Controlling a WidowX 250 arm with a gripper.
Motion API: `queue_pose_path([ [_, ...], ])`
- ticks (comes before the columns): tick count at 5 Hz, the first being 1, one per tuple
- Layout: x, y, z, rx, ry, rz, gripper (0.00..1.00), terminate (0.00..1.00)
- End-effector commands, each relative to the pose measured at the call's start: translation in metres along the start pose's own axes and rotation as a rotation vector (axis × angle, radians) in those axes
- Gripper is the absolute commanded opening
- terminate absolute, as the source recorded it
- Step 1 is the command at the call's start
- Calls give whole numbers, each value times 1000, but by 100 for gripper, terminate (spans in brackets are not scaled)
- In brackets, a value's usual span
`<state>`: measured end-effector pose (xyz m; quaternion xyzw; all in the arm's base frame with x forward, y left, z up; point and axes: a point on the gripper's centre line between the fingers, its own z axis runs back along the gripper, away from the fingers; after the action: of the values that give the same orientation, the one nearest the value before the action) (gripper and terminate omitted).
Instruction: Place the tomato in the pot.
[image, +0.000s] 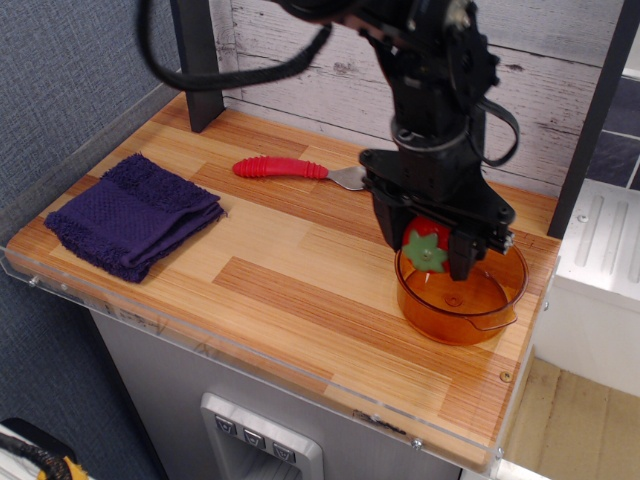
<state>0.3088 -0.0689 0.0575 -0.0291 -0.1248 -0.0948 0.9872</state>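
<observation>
The tomato (427, 244) is small, shiny red with a green star-shaped cap that faces the camera. My gripper (428, 246) is shut on the tomato and holds it just above the left part of the pot's opening. The pot (470, 305) is translucent amber-orange with small side handles and stands at the right end of the wooden counter. The black arm comes down from the top of the view and hides the pot's back left rim.
A red-handled spoon (284, 168) lies at the back middle of the counter, its bowl partly hidden by the arm. A folded purple cloth (132, 214) lies at the left end. The wooden counter (300, 290) ends close to the right of the pot.
</observation>
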Motion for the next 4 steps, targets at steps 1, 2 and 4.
queue_pose_path([
  [1,8,-13,2,31,-54,-31,0,0],
  [2,7,-13,1,45,-46,-27,100,0],
  [4,5,-11,10,16,-60,-34,100,0],
])
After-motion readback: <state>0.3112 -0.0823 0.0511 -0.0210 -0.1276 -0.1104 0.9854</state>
